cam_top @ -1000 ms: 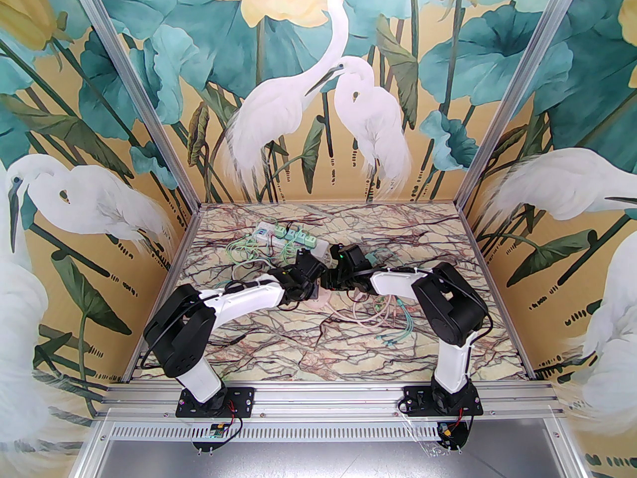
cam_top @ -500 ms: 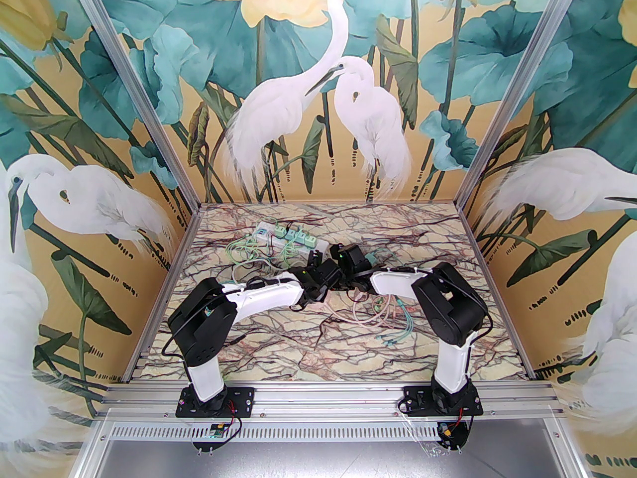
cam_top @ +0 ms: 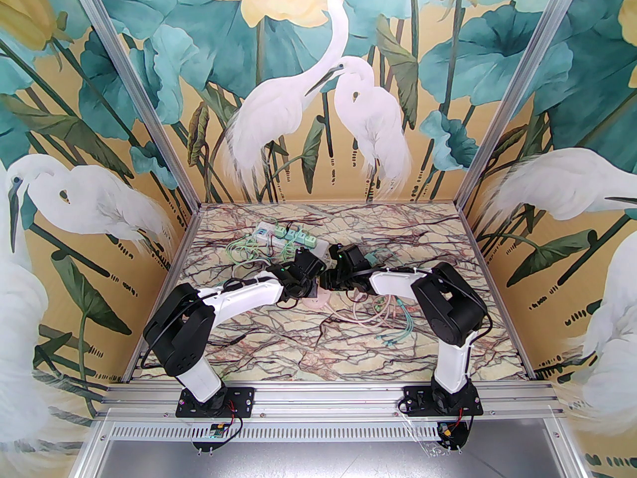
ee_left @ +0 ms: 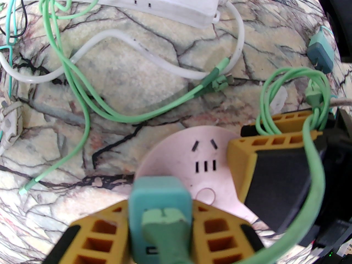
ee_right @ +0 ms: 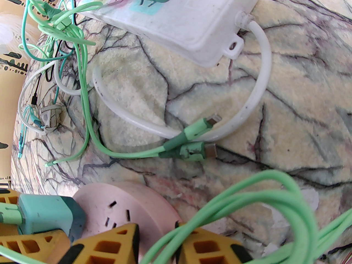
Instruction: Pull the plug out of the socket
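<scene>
While my left fingers [ee_left: 104, 230] clamped the teal plug [ee_left: 159, 199] at the pink socket [ee_left: 189, 150], midway between the surface's [ee_left: 154, 51] side edges, my right fingers [ee_right: 110, 246] pinched the socket; I judged the plug light, rigid, best squeezed on flat sides.

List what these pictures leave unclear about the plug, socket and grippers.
- Pins of the plug: left wrist view, hidden beneath its own body; whether they sit in the pink socket is unclear.
- Hold of the right gripper: right wrist view, green cable crosses its jaws; grip unclear.
</scene>
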You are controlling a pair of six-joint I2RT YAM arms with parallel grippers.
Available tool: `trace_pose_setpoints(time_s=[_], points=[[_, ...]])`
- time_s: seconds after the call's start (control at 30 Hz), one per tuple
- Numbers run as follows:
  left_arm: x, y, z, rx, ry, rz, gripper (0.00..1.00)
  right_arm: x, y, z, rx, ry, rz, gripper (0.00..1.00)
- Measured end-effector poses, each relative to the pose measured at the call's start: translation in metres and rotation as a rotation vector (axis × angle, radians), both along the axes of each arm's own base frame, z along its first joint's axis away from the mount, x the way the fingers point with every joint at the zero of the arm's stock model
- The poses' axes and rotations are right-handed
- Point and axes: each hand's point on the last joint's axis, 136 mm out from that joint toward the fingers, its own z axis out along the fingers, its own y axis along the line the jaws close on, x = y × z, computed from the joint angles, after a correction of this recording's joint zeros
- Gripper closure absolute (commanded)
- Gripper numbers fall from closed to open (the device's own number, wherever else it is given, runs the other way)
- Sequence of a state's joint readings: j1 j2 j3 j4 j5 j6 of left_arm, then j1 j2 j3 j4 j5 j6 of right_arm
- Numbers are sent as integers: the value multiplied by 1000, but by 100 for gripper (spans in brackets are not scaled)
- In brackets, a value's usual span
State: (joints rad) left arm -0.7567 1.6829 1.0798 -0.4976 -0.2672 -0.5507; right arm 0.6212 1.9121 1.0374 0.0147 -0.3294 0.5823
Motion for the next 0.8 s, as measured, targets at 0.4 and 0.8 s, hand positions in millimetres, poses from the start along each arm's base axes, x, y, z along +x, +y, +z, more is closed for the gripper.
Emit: trace_pose_setpoints(time_s=[0.4,0.8], points=[[0,-9,-2,285,-41,-45,84,0,0,0,-2,3,0,71],[-1,-5,0,141,-7,-23,84,1,1,0,-3,1,3,71]])
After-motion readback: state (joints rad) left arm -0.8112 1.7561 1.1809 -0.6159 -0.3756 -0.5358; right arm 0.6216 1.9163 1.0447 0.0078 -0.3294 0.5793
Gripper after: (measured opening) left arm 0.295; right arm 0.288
